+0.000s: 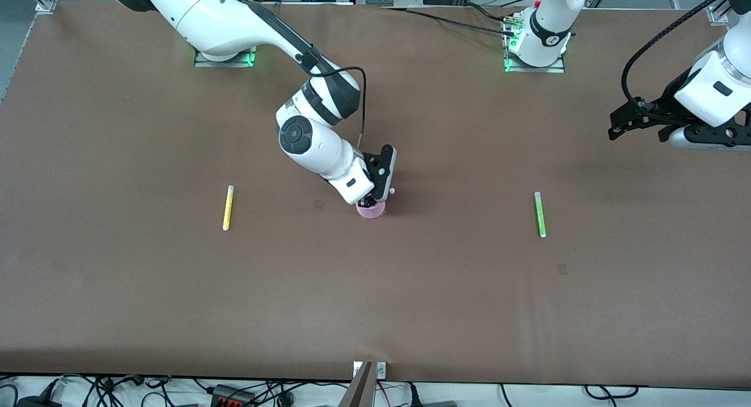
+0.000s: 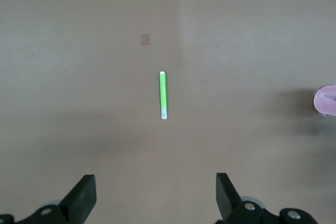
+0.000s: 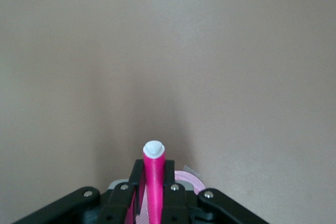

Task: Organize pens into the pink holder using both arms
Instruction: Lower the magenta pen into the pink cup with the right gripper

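The pink holder [image 1: 371,210] stands mid-table, and its rim [image 3: 191,181] also shows in the right wrist view. My right gripper [image 3: 154,176] hangs right over it, shut on the magenta pen [image 3: 155,163], which it holds upright with the white tip up [image 1: 392,190]. On the table lie a yellow pen [image 1: 228,207] toward the right arm's end and a light green pen [image 1: 540,214] [image 2: 163,95] toward the left arm's end. My left gripper [image 1: 636,131] [image 2: 155,195] is open and empty, raised over bare table at the left arm's end. From there the holder [image 2: 325,99] shows off to the side.
Small darker patches mark the brown table [image 1: 319,204] [image 1: 562,269] [image 2: 145,39]. The arm bases [image 1: 534,49] stand along the edge farthest from the front camera. Cables and a metal bracket [image 1: 369,372] sit at the nearest edge.
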Robot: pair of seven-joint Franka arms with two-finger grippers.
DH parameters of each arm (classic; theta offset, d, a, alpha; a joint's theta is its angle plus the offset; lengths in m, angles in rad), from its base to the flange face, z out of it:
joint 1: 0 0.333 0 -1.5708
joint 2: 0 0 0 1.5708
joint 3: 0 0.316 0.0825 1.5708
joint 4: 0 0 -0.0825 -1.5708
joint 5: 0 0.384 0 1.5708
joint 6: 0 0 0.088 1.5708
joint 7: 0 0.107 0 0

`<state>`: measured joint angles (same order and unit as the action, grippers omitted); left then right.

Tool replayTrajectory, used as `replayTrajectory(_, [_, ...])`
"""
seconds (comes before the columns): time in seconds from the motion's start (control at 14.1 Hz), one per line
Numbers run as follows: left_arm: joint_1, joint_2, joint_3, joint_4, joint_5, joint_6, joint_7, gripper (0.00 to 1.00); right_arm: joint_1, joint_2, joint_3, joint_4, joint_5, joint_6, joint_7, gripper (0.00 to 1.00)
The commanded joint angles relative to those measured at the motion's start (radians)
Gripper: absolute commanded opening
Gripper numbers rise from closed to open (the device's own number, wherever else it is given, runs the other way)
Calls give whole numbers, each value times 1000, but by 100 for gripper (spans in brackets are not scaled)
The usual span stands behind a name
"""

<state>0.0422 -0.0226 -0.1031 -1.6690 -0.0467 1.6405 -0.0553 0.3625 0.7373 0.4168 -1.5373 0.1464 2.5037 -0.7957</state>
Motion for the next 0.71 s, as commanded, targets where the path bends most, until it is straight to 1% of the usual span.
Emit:
replayTrajectory(0.0, [4,9,-4,23,14,-18,-11,100,-7,-3,-7,-18,-14,-16,-8,0])
replayTrajectory(0.07, [4,9,-4,23,14,-18,-11,100,-7,-3,-10,-18,-13,-16,-7,1])
replayTrajectory(0.14, [4,9,-4,23,13,-18,-11,100,-7,-3,-10,-18,-13,-16,-1,23])
replayTrajectory(0.21, [4,9,-4,23,14,-18,-11,100,-5,-4,-10,-15,-13,-14,-2,79])
replayTrajectory(0.28, [4,9,-4,23,14,-16,-11,100,-4,-6,-9,-9,-13,-14,1,100])
replayTrajectory(0.64, [4,9,-4,23,14,-18,-11,100,1,-41,-6,-3,-5,-17,21,100])
